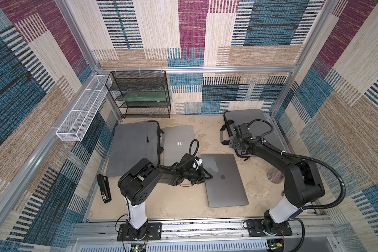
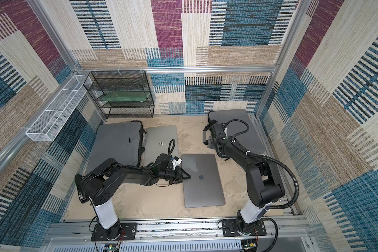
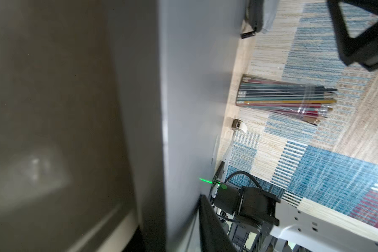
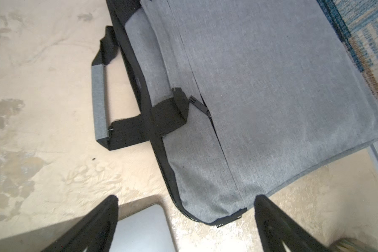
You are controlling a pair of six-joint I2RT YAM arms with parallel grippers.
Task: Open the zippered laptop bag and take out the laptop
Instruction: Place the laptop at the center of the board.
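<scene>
**Top views.** We find the dark laptop (image 1: 225,181) flat on the table (image 1: 183,205), outside any bag and between the arms. Its long axis runs from the robot's side toward the back wall, slightly skewed. The left gripper (image 1: 207,175) sits at its left edge. The right bag (image 1: 255,122) lies far right on a similar axis, handle (image 1: 224,136) toward the centre. The right gripper (image 1: 231,144) hovers over that side.

**Left wrist.** The dark laptop (image 3: 183,109) fills much of the view. We cannot tell whether it is pinched.

**Right wrist.** The fingers (image 4: 100,218) stand wide apart and empty above the right bag (image 4: 271,98).

We judge the bag soft and limp, best taken by handle or zip pull (image 4: 200,104). The laptop looks stiff, smooth, weighty and fragile, so pinch an edge.
</scene>
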